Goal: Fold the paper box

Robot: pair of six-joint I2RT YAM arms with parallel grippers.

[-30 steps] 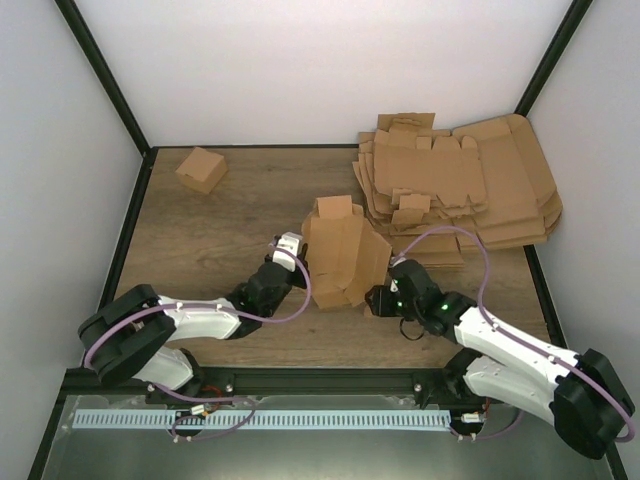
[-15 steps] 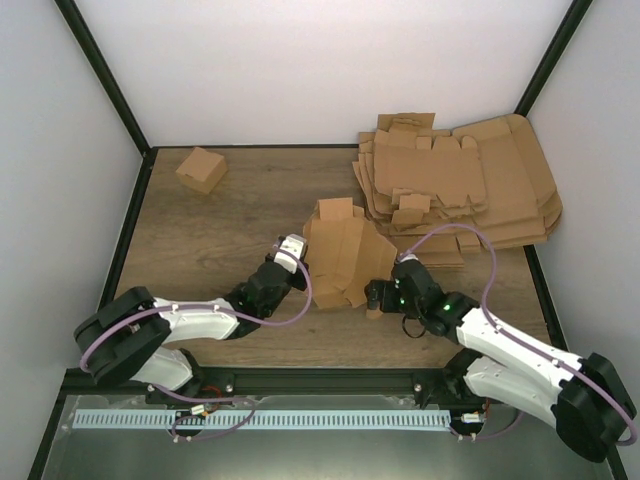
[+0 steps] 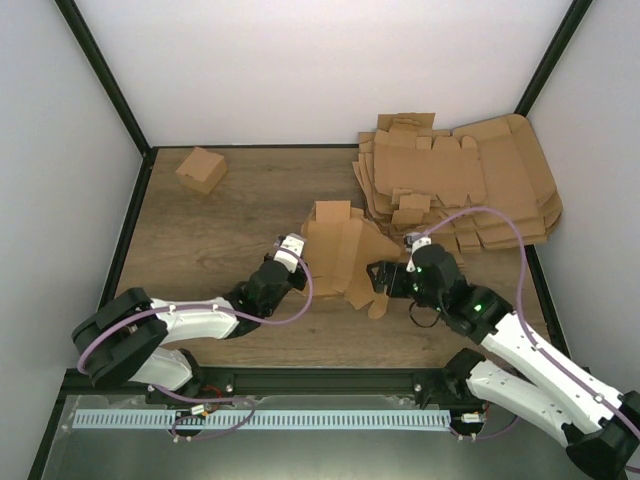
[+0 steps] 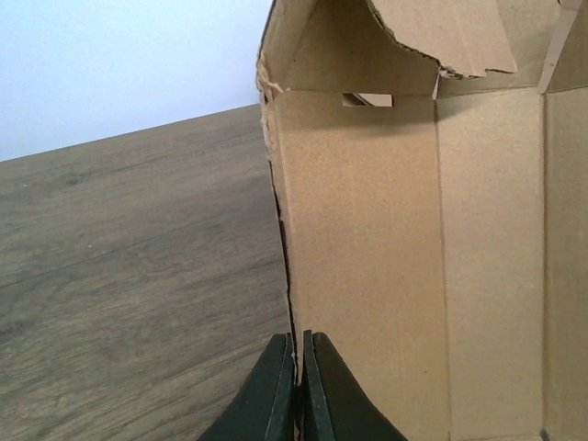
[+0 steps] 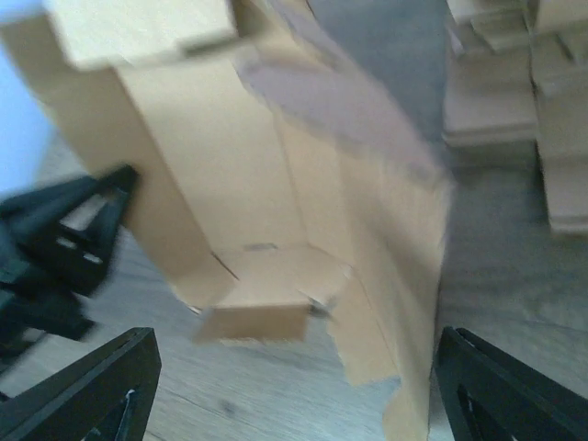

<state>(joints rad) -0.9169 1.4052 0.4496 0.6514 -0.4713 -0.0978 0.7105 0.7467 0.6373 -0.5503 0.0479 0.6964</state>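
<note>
The paper box (image 3: 340, 252) is a partly folded brown cardboard piece standing at mid-table, its flaps loose. My left gripper (image 3: 303, 268) is shut on its left edge; in the left wrist view the fingertips (image 4: 296, 367) pinch the thin wall of the box (image 4: 395, 239). My right gripper (image 3: 376, 283) is open just right of the box, with a loose flap beside it. In the right wrist view the box (image 5: 276, 184) fills the space ahead of the wide-open right gripper (image 5: 294, 395), apart from both fingers.
A messy stack of flat cardboard blanks (image 3: 460, 190) lies at the back right and shows in the right wrist view (image 5: 514, 92). A small folded brown box (image 3: 201, 168) sits at the back left. Black frame rails edge the table.
My right arm has lifted but stays just right of the box. The box has sagged lower and a lower right flap now hangs loose. The left gripper keeps its hold.
</note>
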